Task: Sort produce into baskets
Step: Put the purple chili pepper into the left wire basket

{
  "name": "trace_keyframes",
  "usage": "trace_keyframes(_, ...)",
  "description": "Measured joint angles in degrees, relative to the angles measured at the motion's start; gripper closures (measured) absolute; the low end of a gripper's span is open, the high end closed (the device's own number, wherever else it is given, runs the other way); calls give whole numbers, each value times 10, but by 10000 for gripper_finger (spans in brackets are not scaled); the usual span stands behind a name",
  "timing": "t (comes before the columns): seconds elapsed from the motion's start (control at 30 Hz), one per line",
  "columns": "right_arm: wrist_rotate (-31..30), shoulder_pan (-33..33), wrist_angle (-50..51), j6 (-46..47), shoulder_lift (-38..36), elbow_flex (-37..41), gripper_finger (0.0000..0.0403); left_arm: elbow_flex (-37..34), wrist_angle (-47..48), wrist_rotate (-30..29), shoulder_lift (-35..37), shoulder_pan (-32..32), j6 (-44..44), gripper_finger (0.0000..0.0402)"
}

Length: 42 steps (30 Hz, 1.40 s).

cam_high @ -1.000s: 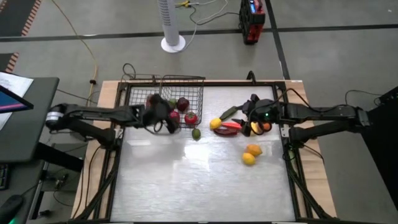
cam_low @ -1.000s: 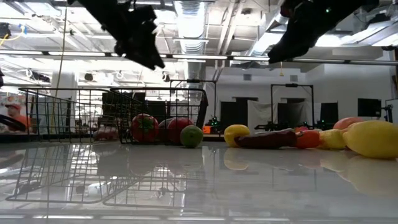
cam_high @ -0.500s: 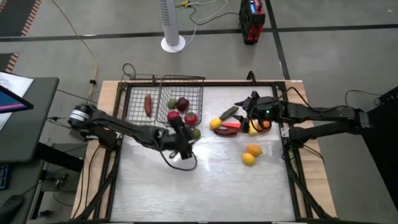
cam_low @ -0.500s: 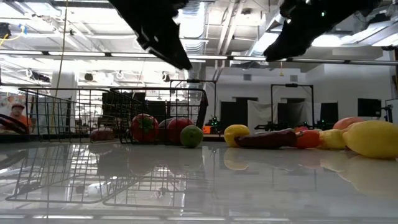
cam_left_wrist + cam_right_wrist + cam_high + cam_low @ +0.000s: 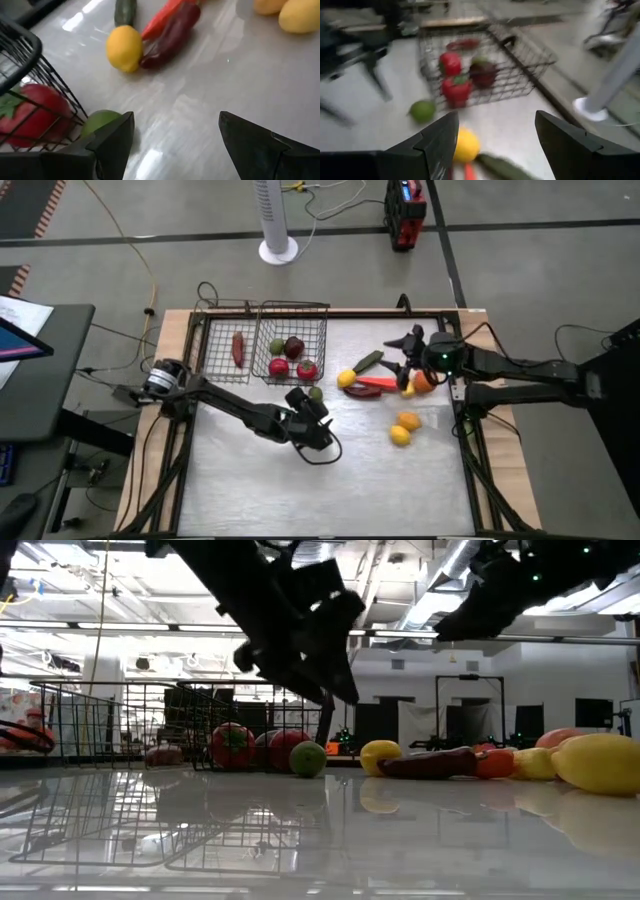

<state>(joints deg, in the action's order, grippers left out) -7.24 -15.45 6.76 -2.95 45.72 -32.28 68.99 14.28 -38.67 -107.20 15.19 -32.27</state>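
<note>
Four fruits (image 5: 288, 356) lie in the right basket (image 5: 322, 330), one long piece (image 5: 238, 348) in the left basket (image 5: 206, 340), the lime (image 5: 316, 393) just outside.

Overhead, table-level, two wrist cameras

Two adjoining black wire baskets are sitting at the far left of the counter: the shallower basket (image 5: 225, 348) is holding a long dark red piece (image 5: 238, 348), and the deeper basket (image 5: 294, 312) is holding a green round (image 5: 277, 346), a dark red round (image 5: 294, 346) and two red rounds (image 5: 279, 366). A green lime-like fruit (image 5: 316, 393) is lying just outside the deeper basket's corner. Farther right, a yellow lemon (image 5: 347, 379), a dark green cucumber (image 5: 367, 361) and a long red pepper (image 5: 371, 382) are lying close together, with a dark red long piece (image 5: 170, 35) beside them. An orange fruit (image 5: 408, 421) and a yellow fruit (image 5: 400, 436) are touching, nearer the front.
</note>
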Motion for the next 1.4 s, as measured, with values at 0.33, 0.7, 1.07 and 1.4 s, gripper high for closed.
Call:
trace_keyframes(0.33, 27, 37, 63, 44, 113, 18, 112, 0, -25, 29, 6, -13, 82, 121)
trace_keyframes(0.7, 9, 84, -43, 27, 299, 17, 112, 0, -16, 22, 7, -12, 122, 121)
trace_keyframes(1.07, -45, 101, -44, 2, 376, 17, 141, 0, -7, 18, 7, -10, 147, 121)
trace_keyframes(1.4, -97, 136, -38, -1, 343, 17, 224, 0, -7, 14, 7, -11, 171, 121)
